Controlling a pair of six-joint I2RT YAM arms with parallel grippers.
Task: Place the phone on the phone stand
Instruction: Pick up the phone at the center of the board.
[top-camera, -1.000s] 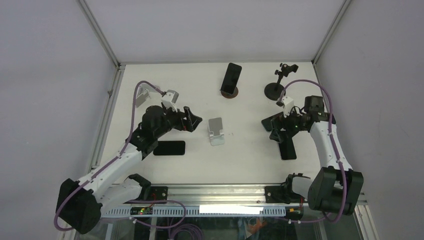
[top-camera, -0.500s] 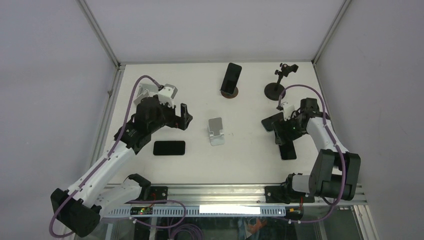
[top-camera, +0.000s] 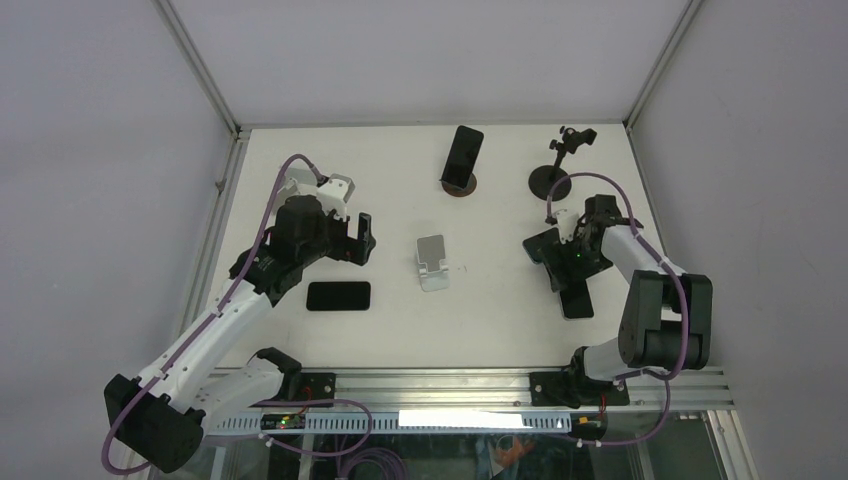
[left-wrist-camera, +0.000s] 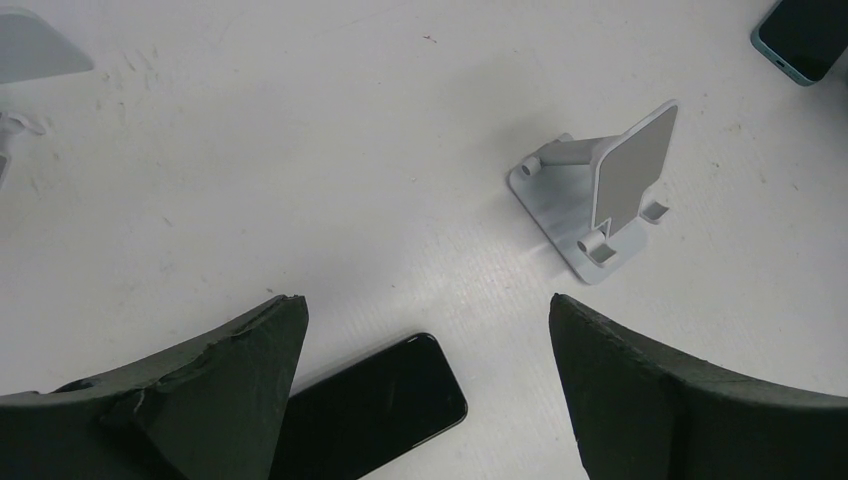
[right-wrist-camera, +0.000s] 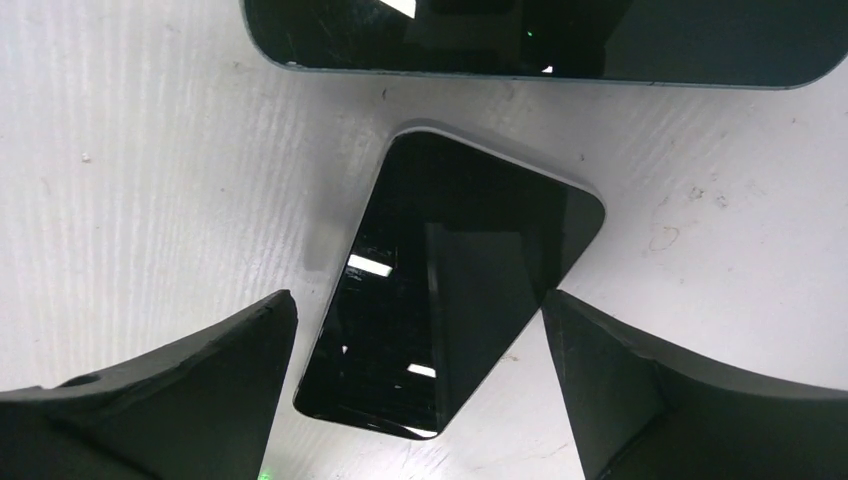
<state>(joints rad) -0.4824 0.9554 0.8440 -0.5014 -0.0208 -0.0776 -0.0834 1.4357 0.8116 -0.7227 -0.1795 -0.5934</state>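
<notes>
A white matte table (top-camera: 500, 320) is seen, its surface marked by fine scratches and small specks. Near its middle a pale grey phone stand (left-wrist-camera: 605, 195) is placed. It has a flat square base with two small front lips and a tilted back plate with rounded corners, carried on a short round bar.

A glossy black rectangular phone (top-camera: 338, 296) with rounded corners is laid flat on the table, to the left of the stand and well apart from it. The left gripper (top-camera: 355, 240) is held over the table, just beyond this phone. Its dark fingers (left-wrist-camera: 200, 400), wedge-shaped and rough at the edges, are spread wide, and nothing is pinched between them.

The fingers (right-wrist-camera: 680, 390) of the right gripper (right-wrist-camera: 415, 300) are also spread wide. Between them a second black phone (right-wrist-camera: 450, 290) is seen, lying flat, with bright lights mirrored in its smooth glass. Whether it is touched by the fingers cannot be told. A third dark phone (right-wrist-camera: 540, 40) with a thin grey rim is laid just beside its far corner.
</notes>
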